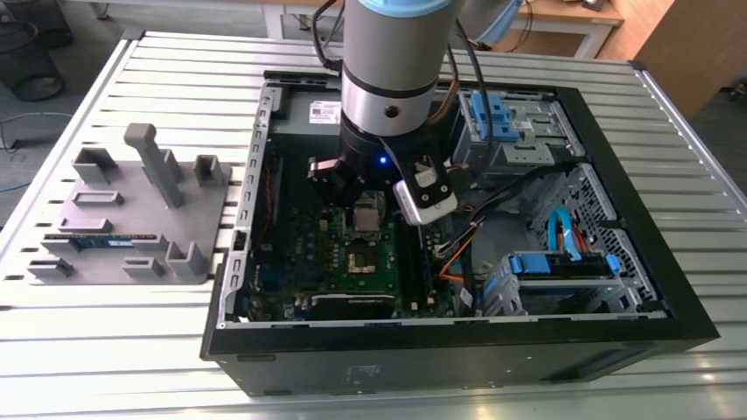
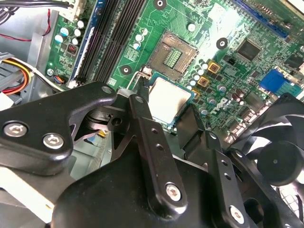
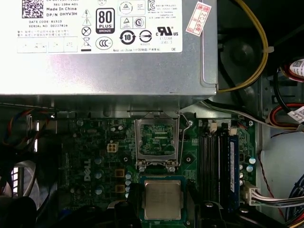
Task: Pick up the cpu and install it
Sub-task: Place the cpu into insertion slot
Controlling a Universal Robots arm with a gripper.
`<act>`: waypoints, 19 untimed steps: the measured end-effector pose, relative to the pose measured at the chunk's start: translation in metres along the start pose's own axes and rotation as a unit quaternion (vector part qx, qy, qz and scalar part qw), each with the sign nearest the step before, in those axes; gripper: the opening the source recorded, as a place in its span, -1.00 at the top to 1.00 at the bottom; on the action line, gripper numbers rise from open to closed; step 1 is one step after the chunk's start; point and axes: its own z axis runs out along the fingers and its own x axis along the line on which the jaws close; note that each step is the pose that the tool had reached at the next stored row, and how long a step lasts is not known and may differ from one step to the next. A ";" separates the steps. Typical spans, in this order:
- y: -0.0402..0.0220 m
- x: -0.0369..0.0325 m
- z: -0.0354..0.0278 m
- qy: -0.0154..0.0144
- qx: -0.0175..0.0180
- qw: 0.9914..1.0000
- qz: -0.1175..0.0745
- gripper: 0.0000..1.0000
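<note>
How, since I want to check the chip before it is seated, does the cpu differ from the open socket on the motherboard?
The cpu has a plain, smooth silver top; the socket shows a dark field of fine contacts with a green middle. The cpu sits clamped in the gripper, beside the socket; the socket is fixed to the motherboard and empty. Both are square and look alike in footprint.
</note>
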 end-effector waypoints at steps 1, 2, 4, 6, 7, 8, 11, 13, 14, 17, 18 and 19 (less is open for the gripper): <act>0.0000 0.0000 0.0007 0.000 0.000 1.000 0.000 0.06; -0.0001 0.0000 0.0013 0.000 0.000 1.000 0.000 0.06; -0.0001 0.0000 0.0025 0.000 0.000 1.000 0.000 0.06; -0.0002 0.0000 0.0030 0.000 0.000 1.000 0.000 0.06; -0.0002 0.0000 0.0032 0.000 0.000 1.000 0.000 0.06; -0.0001 0.0000 0.0036 0.000 0.000 1.000 0.000 0.06; -0.0001 -0.0001 0.0047 0.000 0.000 1.000 0.000 0.06; -0.0002 -0.0001 0.0054 0.000 0.000 1.000 0.000 0.06; -0.0002 -0.0001 0.0058 0.000 0.000 1.000 0.000 0.06; -0.0003 -0.0001 0.0071 0.000 0.000 1.000 0.000 0.06; -0.0003 -0.0001 0.0075 0.000 0.000 1.000 0.000 0.06; -0.0003 -0.0001 0.0081 0.000 0.000 1.000 0.000 0.06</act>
